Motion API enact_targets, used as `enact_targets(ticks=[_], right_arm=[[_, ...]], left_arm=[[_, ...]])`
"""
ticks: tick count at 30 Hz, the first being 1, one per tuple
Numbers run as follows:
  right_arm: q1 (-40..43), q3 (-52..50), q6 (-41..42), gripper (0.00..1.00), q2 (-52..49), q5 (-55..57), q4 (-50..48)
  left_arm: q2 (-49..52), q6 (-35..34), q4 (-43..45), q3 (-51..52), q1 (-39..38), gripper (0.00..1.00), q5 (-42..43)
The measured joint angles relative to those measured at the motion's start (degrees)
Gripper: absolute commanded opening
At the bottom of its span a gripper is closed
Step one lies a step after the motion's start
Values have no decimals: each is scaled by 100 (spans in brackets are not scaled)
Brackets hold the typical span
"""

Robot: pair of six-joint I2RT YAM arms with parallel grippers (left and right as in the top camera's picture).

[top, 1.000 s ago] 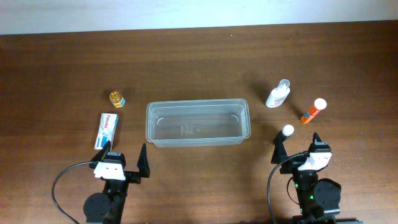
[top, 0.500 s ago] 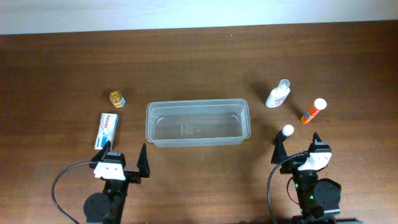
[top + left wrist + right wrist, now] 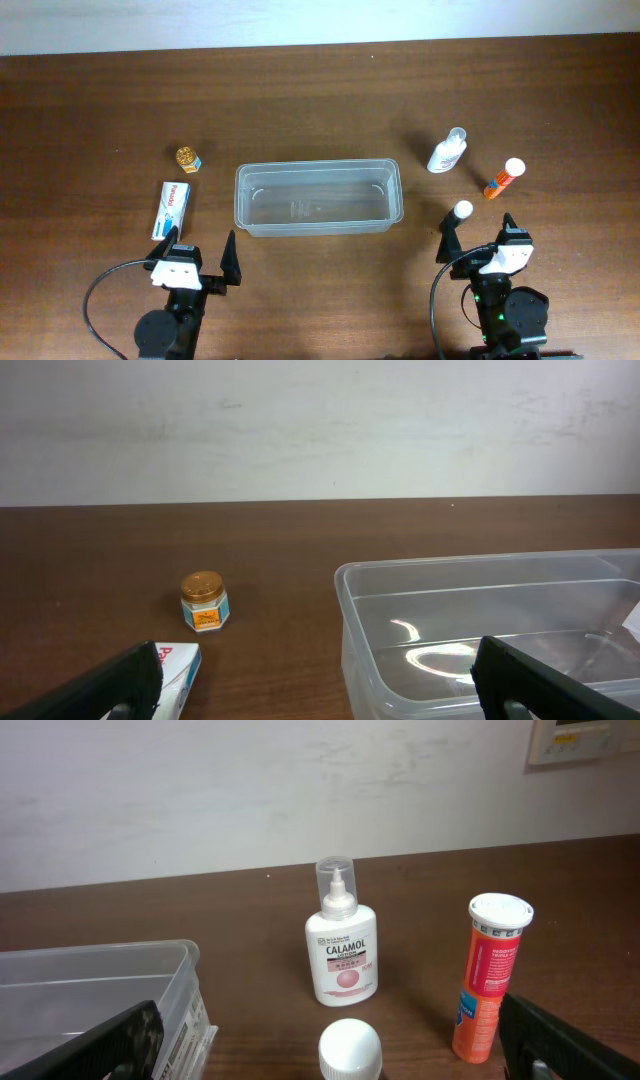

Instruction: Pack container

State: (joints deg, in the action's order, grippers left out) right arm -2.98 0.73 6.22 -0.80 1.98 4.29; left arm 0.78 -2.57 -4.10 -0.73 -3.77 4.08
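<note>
Fingers (image 3: 230,255) spread as wide as possible on left gripper (image 3: 202,240) and right gripper (image 3: 478,225) alike, grasping nothing, both poised just off the near side of the container (image 3: 310,200). Lies mid-table (image 3: 320,90), long side across, open top up, empty.

Left of the container: white box (image 3: 172,209) and small gold-lidded jar (image 3: 187,158). Right of the container: pump bottle (image 3: 446,152), orange tube (image 3: 503,178) and white-capped bottle (image 3: 461,210), the last just beside the right gripper's inner finger.

Judged light, thin-walled and springy; likely to flex under a hard squeeze and to skate on the smooth wood if nudged. Best taken by the rim at a short end, one finger inside, one outside. Probably better left where it lies and filled. Slick clear plastic, so expect slip under a loose pinch.
</note>
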Motion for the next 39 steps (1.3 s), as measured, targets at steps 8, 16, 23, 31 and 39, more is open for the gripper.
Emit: enact_targets(ticks=[8, 16, 23, 31, 39], right_arm=[[0, 0, 2, 98, 0, 0, -4], [0, 55, 87, 98, 0, -330, -284], [0, 1692, 111, 98, -420, -621, 466], [0, 5447, 105, 98, -3338, -691, 3215], [0, 9517, 109, 98, -7047, -748, 6483]], left_arm=[[0, 0, 0, 0, 0, 99, 0], [0, 0, 0, 0, 0, 99, 0], [0, 2, 0, 0, 0, 99, 0], [0, 0, 0, 0, 0, 99, -2], [-4, 0, 2, 0, 0, 99, -2]])
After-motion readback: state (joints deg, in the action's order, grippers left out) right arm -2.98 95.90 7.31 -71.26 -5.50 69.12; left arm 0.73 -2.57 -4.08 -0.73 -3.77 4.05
